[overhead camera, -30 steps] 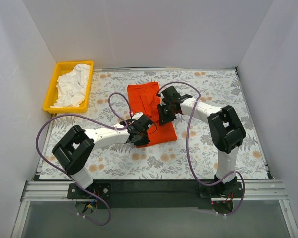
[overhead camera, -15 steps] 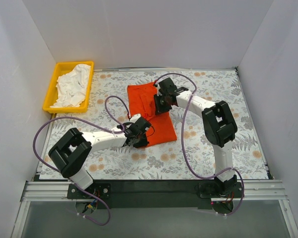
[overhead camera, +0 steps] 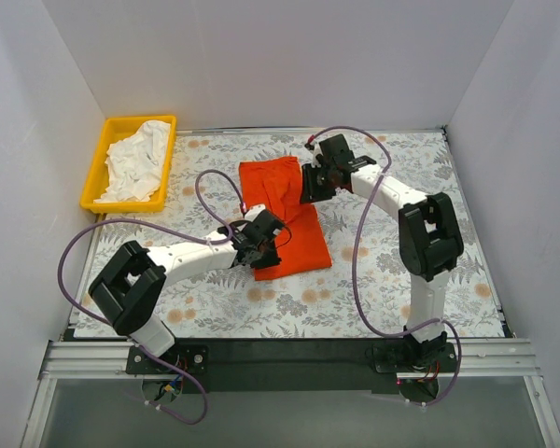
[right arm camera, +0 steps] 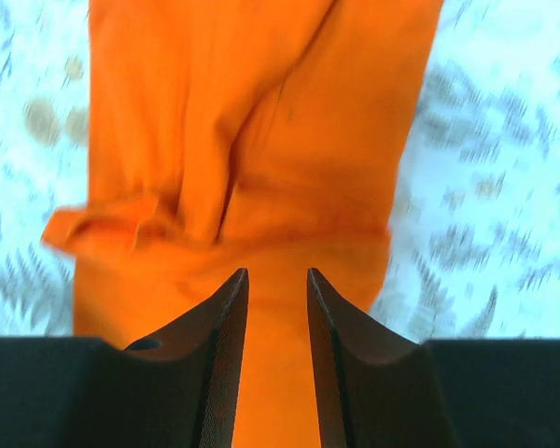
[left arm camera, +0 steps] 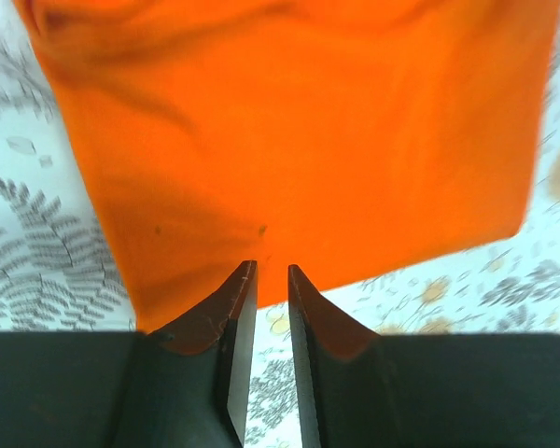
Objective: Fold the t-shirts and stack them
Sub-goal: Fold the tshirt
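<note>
The orange-red t-shirt [overhead camera: 278, 194] lies partly folded in the middle of the floral table, with a rumpled fold along its far half [right arm camera: 261, 121]. My left gripper [overhead camera: 259, 250] sits at the shirt's near left edge; in the left wrist view [left arm camera: 272, 271] its jaws stand a narrow gap apart with fabric and table showing between them, the tips just over the shirt's hem [left arm camera: 299, 140]. My right gripper [overhead camera: 312, 185] hovers over the shirt's far right edge, jaws [right arm camera: 276, 273] slightly apart and empty above the fabric. The white t-shirt [overhead camera: 138, 159] lies crumpled in the tray.
A yellow plastic tray [overhead camera: 97, 166] stands at the far left corner. White walls enclose the table on the left, back and right. Purple cables loop from both arms over the table near the shirt.
My right gripper has moved farther back along the shirt's right edge. My left gripper has stayed at the near left edge, shifting slightly.
</note>
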Controlling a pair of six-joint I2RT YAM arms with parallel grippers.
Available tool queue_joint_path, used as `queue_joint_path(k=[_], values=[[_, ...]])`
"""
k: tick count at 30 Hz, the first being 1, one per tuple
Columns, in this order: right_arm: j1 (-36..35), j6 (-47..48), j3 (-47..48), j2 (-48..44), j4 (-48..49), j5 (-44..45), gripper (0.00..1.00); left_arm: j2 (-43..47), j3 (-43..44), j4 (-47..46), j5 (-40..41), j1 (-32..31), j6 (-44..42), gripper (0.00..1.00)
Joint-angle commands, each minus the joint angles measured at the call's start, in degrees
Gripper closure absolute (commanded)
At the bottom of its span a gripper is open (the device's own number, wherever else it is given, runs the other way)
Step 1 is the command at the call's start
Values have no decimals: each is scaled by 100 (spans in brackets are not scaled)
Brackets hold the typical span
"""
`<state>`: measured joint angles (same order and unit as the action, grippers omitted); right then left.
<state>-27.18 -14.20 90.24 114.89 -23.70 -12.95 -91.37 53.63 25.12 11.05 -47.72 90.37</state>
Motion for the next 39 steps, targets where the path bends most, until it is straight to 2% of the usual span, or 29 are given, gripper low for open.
queue_joint_path(k=[1,5,11,23,39], values=[[-59,-83,-819,-853,216,-584,67,304,394,98,248,219,-282,78],[-51,-399,-1927,-1608,707,-1112,69,138,534,63,293,316,-371,77],[-86,-716,-3098,-2119,1157,-1596,70,-231,684,-87,319,431,-511,77],[-147,-778,-3996,-2173,1553,-1658,71,-916,1167,-342,591,703,-924,78],[-147,-663,-4260,-1953,1597,-1500,71,-1497,1739,-578,855,1133,-1609,79]])
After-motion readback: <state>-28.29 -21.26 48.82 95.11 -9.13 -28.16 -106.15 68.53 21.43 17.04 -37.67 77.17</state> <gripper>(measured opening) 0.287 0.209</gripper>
